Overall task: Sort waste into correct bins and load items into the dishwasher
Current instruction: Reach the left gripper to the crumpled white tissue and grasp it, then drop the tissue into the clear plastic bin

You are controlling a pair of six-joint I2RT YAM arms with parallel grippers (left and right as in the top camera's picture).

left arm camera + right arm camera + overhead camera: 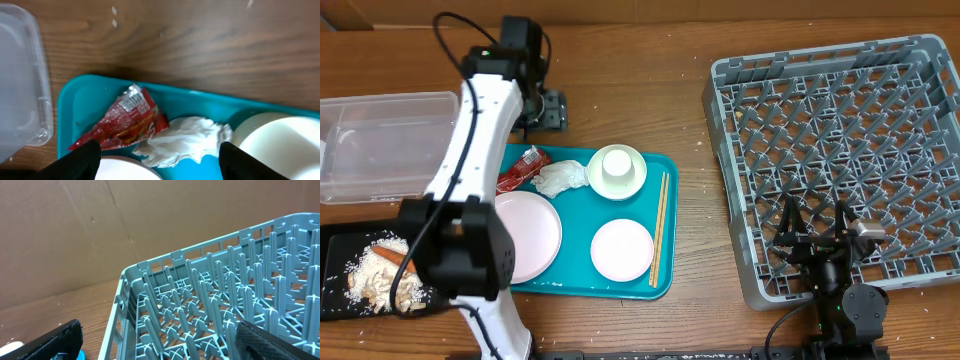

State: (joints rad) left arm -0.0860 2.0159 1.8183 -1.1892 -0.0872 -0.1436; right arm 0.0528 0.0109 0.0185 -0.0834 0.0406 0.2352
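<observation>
A: What's cut off or hard to read?

B: The dish rack [722,150], on the right, runs to the frame edge in the overhead view. The clear tub [390,150], upper left, is clipped at the left edge. The black tray [335,245], lower left, lies partly under the left arm [470,150]. That arm also covers the left rim of the pink plate [535,235]. The white piece at top centre of the teal tray [658,163] reads as a cup [618,165] sitting in a bowl [638,180], but I can't separate them for sure.

A: Counts?

B: One rack, one teal tray, one tub, one black tray, one plate. One small white dish [622,250], two chopsticks [660,230], one tissue [185,140], one red wrapper [125,120], one carrot [392,253].

A: Contents?

B: The teal tray carries the plate, the dish and the cup-and-bowl. The chopsticks lie along its right side. The tissue and wrapper touch each other at its upper left. The black tray holds rice scraps [365,270] and the carrot.

A: Pincers?

B: The left gripper [160,146] hangs over the wrapper and tissue, fingers spread wide, gripping nothing. The right gripper [159,326] is above the rack, also wide apart, with nothing between.
</observation>
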